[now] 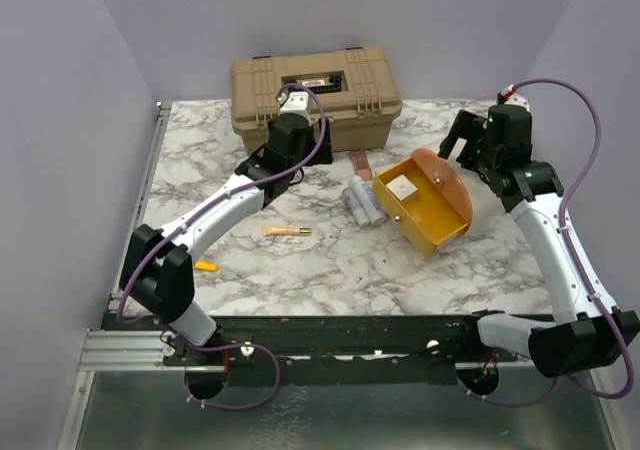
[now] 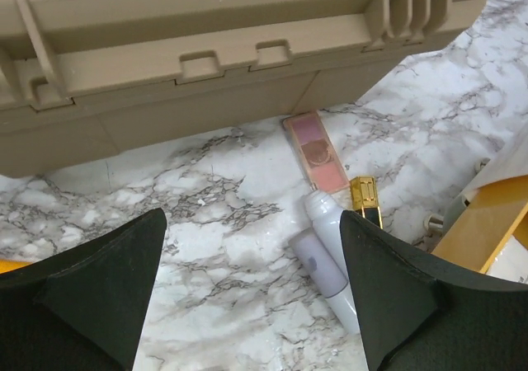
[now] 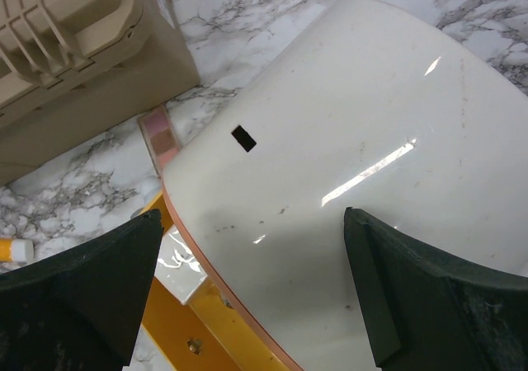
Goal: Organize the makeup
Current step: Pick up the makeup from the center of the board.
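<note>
My left gripper is open and empty above bare marble in front of the tan case; it also shows in the top view. Two pale tubes lie side by side by its right finger, with a pink palette and a gold stick just beyond. My right gripper is open and empty above the cream lid of the open box. A tan tube and a small orange piece lie on the marble at the left. The tubes lie left of the box.
The big tan hard case stands shut at the back. The box's yellow inside faces the tubes. Purple walls close in the table on the left, back and right.
</note>
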### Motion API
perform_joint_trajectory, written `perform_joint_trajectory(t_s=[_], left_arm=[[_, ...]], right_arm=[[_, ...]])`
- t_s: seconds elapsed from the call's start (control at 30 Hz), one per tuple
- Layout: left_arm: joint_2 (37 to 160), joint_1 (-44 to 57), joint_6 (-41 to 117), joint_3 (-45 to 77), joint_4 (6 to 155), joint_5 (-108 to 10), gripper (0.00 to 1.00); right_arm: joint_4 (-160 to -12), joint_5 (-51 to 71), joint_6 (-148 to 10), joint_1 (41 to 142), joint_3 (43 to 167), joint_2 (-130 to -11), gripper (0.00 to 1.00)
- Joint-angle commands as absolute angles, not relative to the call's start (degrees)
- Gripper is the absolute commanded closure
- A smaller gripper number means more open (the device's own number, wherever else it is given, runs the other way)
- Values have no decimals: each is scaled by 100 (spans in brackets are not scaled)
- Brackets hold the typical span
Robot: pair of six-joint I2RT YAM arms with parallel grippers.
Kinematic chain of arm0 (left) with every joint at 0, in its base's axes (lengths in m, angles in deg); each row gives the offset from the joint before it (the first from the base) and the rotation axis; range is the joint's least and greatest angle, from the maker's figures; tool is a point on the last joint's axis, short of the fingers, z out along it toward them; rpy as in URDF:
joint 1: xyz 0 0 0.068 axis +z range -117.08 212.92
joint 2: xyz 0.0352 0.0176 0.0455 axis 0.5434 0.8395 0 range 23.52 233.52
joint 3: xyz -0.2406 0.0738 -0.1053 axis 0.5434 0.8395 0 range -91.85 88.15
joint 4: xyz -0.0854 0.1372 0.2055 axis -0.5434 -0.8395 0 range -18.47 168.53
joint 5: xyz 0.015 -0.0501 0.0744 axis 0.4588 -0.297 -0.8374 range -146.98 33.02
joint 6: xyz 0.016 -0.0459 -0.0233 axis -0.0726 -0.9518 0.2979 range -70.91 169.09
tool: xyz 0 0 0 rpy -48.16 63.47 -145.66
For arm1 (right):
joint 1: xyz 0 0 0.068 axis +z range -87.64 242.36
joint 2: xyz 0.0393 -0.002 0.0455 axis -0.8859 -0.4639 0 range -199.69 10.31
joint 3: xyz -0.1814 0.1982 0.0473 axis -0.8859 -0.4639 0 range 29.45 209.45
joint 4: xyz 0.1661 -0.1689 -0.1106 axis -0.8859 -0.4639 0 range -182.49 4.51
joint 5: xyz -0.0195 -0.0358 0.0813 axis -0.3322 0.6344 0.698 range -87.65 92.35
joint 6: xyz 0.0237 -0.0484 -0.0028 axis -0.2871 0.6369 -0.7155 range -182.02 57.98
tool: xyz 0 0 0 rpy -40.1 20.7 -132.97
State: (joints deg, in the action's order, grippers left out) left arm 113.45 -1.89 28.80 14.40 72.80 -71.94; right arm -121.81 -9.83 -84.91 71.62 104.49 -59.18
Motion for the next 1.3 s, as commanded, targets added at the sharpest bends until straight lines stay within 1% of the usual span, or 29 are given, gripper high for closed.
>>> perform_joint_trajectory(t_s=[0.0, 0.1, 0.17, 0.3, 0.47, 0.63, 0.8, 0.97, 1.13, 1.27], left_arm=[[11619, -101, 2415, 1482, 7159, -6850, 13], [11991, -85, 2400, 1443, 7009, -6595, 13], [12299, -79, 2457, 1333, 6989, -6373, 16], [12806, -77, 2352, 1017, 7012, -6185, 18], [13184, -103, 1942, 903, 7081, -5853, 19], [13057, -221, 1822, 1181, 7225, -5939, 21], [12751, -226, 1911, 1490, 7780, -5916, 20], [13181, -227, 2462, 1098, 8124, -5776, 22], [13703, -237, 2188, 505, 8055, -5923, 25], [14176, -433, 2260, 1, 8032, -6351, 23]], right_arm=[[-12324, -860, -8408, 7133, 10575, -5938, 2], [-12342, -817, -8411, 7132, 10600, -5932, 2], [-12354, -798, -8413, 7133, 10600, -5920, 3], [-12364, -762, -8447, 7131, 10571, -5883, 3], [-12364, -766, -8445, 7132, 10521, -5845, 3], [-12408, -753, -8414, 7133, 10604, -5850, 3], [-12390, -636, -8394, 7133, 10626, -5833, 3], [-12340, -562, -8383, 7132, 10640, -5852, 3], [-12437, -560, -8351, 7133, 10722, -5953, 3], [-12391, -525, -8347, 7131, 10719, -5947, 3]])
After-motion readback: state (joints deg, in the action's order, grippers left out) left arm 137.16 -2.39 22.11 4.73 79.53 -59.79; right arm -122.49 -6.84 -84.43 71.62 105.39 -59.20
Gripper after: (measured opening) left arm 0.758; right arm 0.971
